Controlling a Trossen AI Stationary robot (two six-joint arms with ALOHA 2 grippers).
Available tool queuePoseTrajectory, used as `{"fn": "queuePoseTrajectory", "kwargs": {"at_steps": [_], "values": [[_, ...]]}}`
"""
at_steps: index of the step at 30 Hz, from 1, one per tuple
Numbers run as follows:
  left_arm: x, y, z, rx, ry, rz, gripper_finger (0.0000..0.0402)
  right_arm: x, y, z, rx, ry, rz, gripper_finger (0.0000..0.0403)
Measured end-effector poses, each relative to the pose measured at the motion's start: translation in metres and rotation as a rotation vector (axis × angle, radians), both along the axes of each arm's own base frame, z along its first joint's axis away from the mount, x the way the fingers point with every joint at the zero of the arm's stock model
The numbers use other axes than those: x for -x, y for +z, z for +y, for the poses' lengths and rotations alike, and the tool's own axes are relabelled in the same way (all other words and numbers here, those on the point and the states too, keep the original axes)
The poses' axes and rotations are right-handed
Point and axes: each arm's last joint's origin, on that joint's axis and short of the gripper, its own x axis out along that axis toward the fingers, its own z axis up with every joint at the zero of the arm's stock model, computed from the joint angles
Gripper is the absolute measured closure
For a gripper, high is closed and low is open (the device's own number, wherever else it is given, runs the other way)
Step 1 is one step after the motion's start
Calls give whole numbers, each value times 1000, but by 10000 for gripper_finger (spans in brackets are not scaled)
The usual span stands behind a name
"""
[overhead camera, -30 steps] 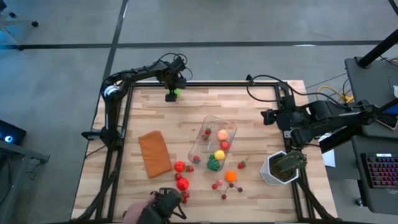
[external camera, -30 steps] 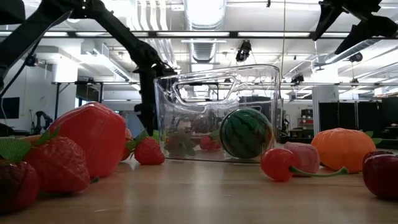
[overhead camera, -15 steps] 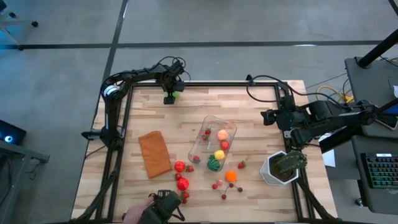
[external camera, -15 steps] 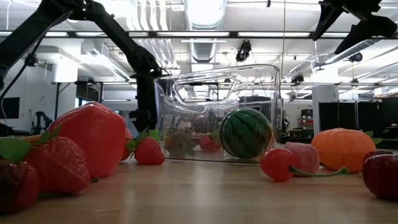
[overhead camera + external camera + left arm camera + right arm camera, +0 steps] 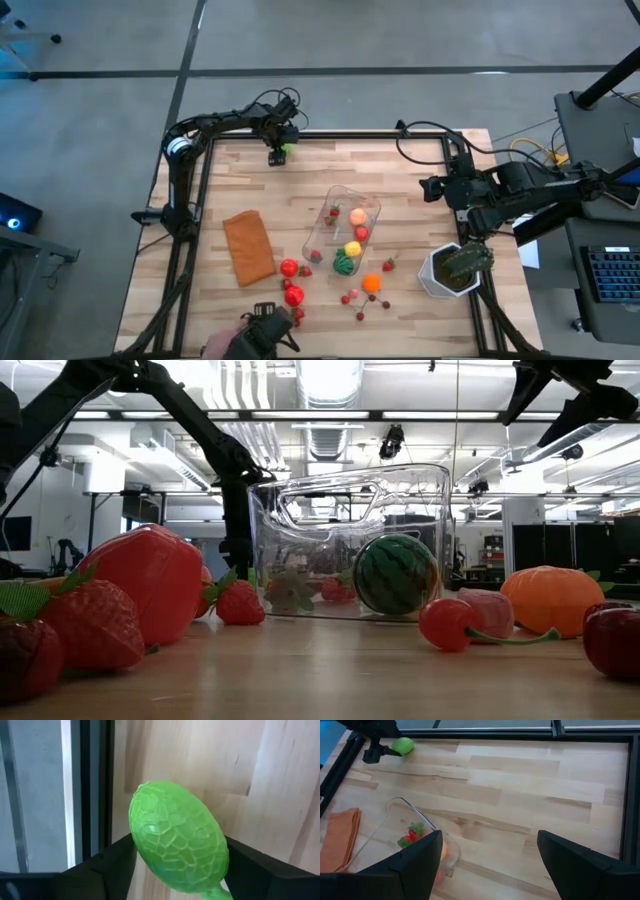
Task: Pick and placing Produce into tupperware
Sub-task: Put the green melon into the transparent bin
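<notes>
Tupperware (image 5: 343, 231) mid-table, already holding several pieces: a small striped watermelon (image 5: 396, 574), a yellow fruit (image 5: 352, 249), red ones. Plenty of produce loose on the wood beside it — strawberries (image 5: 238, 602), cherries (image 5: 447, 624), an orange piece (image 5: 372, 283). Roughly partway through, by the look of it. Left gripper (image 5: 277, 153) at the far table edge, fingers closed around a green textured fruit (image 5: 178, 837), well apart from the container. Right gripper (image 5: 487, 865) waiting above the right side, fingers spread, nothing held.

Bright even overhead light; ceiling lamps (image 5: 325, 378) glare; near strawberry (image 5: 85, 622) blurred
</notes>
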Motion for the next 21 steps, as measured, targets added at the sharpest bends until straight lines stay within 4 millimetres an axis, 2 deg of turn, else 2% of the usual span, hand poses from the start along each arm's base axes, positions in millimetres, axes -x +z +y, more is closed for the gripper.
{"fn": "queuePoseTrajectory", "kwargs": {"at_steps": [7,12,16,18,21], "values": [[-3,5,-5,0,-2,-5,182,0,0,0,2,3,2,85],[-10,29,-23,-19,26,-64,184,0,0,0,2,4,3,85],[-18,76,-65,35,82,-218,184,0,0,1,-13,26,14,85],[-23,106,-97,115,46,-361,184,0,0,1,-18,48,26,85],[-35,146,-155,144,-121,-545,184,0,-1,2,-28,91,45,85]]}}
